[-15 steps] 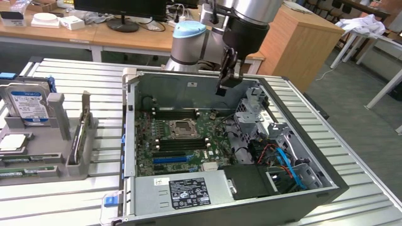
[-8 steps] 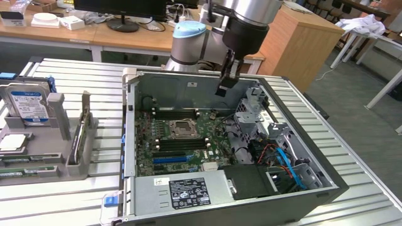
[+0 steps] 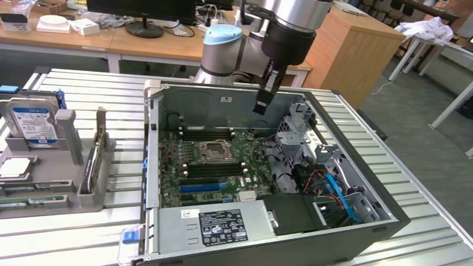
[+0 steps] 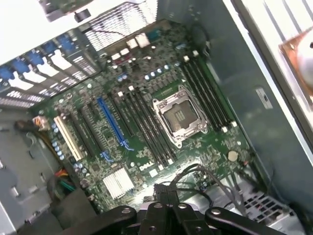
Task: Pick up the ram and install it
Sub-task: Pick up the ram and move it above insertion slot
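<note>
In the exterior view, the arm comes down from the upper middle of the frame. Its claw (image 3: 267, 83) hangs over the open computer case (image 3: 221, 102), closed on nothing. The fingertips hang above the back part of the case and clear of the green board (image 3: 210, 166) below. Long black slots (image 3: 210, 133) run on either side of the square chip socket (image 3: 214, 148). At the exterior view's left, a grey rack (image 3: 66, 183) holds spare parts, and a hard drive (image 3: 33, 124) stands in it.

In the wrist view, the claw (image 4: 168, 210) looks down on the board (image 4: 98, 161). Its black fingers (image 4: 122, 213) are shut, with no ram stick between them. The socket (image 4: 180, 115) sits between two banks of slots (image 4: 146, 125).

The ram stick should be light, stiff and thin, and easily damaged. The flat faces near the upper edge are the place to grip it, keeping clear of the contact edge
</note>
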Motion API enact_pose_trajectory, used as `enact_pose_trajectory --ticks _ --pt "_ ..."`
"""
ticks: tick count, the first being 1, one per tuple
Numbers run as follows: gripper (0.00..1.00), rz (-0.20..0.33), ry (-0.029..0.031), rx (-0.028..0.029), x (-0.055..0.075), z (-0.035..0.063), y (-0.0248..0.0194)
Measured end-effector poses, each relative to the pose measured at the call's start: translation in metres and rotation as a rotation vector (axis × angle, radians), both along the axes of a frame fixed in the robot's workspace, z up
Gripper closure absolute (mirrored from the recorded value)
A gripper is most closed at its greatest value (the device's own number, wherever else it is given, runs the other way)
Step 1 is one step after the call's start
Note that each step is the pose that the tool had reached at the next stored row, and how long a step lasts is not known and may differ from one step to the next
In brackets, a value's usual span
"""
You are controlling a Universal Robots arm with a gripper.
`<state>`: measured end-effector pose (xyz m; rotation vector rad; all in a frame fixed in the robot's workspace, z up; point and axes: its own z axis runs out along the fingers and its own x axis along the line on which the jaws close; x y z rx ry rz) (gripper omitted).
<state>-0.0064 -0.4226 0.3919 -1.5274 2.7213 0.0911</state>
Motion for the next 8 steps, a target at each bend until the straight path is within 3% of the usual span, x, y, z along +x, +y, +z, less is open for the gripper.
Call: enact_pose_trajectory --ticks 8 --pt "0.90 -0.147 0.0000 0.0000 0.0000 -0.0022 0.0000"
